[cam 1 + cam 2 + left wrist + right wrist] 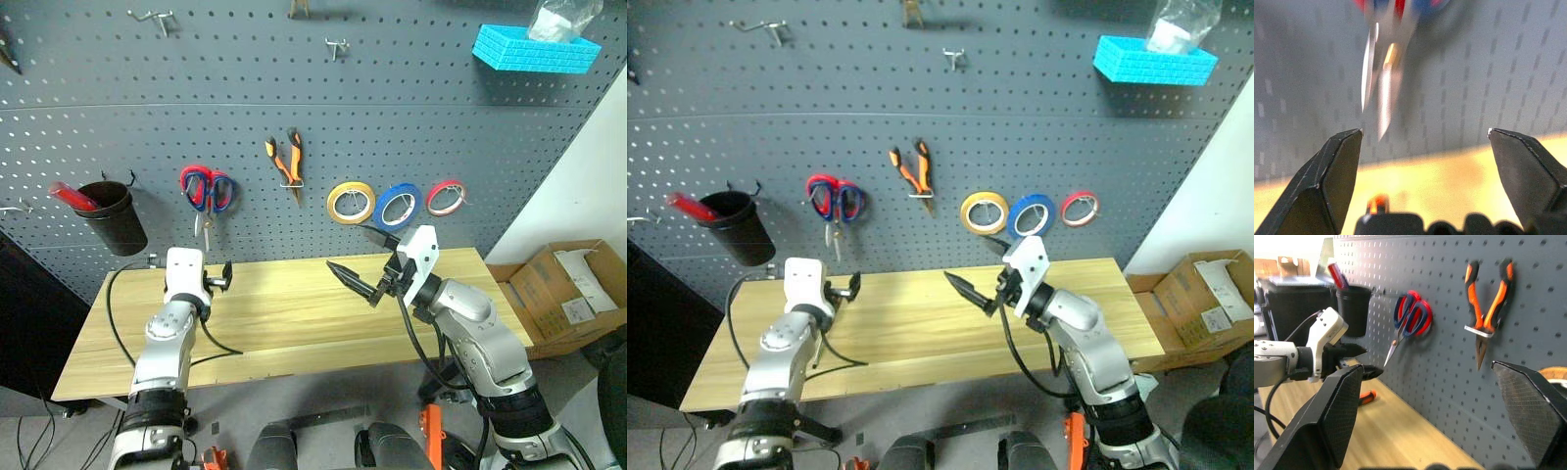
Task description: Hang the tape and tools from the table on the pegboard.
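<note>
On the pegboard [294, 88], blue-and-red-handled scissors [207, 191] hang at ten o'clock, orange-and-black pliers [286, 162] near twelve and the blue tape roll [399, 206] at two, between a yellow roll [351, 202] and a red roll [446, 197]. The left gripper [219, 278], fingers spread wide and empty, hovers over the table [294, 323] just below the scissors' blades. An orange-handled screwdriver [1365, 397] lies on the wood near it. The right gripper [364, 266] stands open mid-table, holding nothing

Scissors [206, 191] hang left of pliers [286, 162] on pegboard [421, 117].
</note>
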`<state>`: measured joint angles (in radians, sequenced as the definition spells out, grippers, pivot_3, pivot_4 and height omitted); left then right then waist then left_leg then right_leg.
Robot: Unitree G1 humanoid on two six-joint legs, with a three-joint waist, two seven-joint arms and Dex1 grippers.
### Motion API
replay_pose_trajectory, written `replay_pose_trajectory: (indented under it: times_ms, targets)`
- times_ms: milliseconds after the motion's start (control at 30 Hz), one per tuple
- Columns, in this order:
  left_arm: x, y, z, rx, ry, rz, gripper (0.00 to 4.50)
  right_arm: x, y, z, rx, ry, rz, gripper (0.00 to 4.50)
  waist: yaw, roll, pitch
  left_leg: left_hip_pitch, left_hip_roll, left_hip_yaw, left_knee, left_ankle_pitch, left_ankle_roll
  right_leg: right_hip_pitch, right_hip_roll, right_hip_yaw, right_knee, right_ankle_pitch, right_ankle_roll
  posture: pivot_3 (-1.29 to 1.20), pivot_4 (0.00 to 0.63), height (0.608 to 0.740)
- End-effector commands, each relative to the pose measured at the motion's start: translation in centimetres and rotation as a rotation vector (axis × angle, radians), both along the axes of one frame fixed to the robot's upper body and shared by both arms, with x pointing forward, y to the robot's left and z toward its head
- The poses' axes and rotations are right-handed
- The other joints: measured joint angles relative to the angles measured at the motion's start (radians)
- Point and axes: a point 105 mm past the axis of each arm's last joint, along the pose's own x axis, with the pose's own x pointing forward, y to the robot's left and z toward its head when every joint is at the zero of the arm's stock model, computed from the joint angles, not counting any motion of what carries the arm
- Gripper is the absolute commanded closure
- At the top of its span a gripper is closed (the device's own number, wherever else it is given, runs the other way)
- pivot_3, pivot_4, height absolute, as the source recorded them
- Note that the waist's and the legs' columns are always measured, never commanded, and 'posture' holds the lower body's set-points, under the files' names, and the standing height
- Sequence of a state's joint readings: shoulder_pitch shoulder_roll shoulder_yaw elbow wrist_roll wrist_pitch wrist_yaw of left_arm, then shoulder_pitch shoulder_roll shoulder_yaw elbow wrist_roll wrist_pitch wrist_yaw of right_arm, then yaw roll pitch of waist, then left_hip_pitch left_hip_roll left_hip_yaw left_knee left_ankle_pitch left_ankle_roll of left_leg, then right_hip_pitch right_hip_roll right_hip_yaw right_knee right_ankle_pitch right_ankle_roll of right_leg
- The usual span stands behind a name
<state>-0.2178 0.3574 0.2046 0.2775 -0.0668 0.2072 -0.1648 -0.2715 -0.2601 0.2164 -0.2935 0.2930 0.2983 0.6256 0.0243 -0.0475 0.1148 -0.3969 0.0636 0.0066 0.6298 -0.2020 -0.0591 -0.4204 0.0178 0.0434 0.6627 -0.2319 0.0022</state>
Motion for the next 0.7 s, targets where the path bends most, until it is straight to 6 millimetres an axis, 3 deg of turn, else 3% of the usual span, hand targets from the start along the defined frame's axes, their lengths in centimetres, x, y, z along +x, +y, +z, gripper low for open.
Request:
replay_pose_trajectory:
  times_ms: [33, 267, 467, 700]
  targets:
    - [-0.5, 1.7, 0.4, 0.032, 0.025, 0.056, 0.04, -1.4, 3.2, 0.5, -0.027, -0.002, 0.112, 0.00, -0.001, 0.003, 0.008, 0.000, 0.000, 0.000, 0.000, 0.000, 0.000, 0.000, 0.000, 0.000, 0.000, 0.000, 0.000, 0.09, 0.164, 0.740]
    - [-0.8, 4.9, -0.7, 0.038, 0.146, 0.122, 0.04, -2.7, 8.3, 0.6, -0.068, -0.014, 0.268, 0.00, -0.002, 0.008, 0.068, 0.002, 0.000, -0.003, 0.000, 0.000, 0.000, -0.001, 0.000, -0.001, 0.001, -0.001, -0.001, 0.09, 0.252, 0.740]
    - [-0.4, 6.1, -1.9, -0.015, 0.228, 0.143, 0.04, -2.5, 10.1, 0.7, -0.081, -0.013, 0.294, 0.00, 0.001, 0.008, 0.116, -0.005, -0.001, -0.003, -0.001, -0.001, 0.000, -0.003, -0.002, -0.002, -0.001, -0.001, 0.004, 0.09, 0.300, 0.740]
    - [0.1, 4.6, -3.7, -0.145, 0.321, 0.064, 0.04, -2.1, 9.9, 0.2, -0.144, 0.004, 0.292, 0.00, -0.002, 0.007, 0.149, -0.012, 0.000, -0.005, -0.002, -0.004, -0.001, -0.012, -0.002, -0.004, 0.000, -0.003, 0.007, 0.08, 0.341, 0.740]
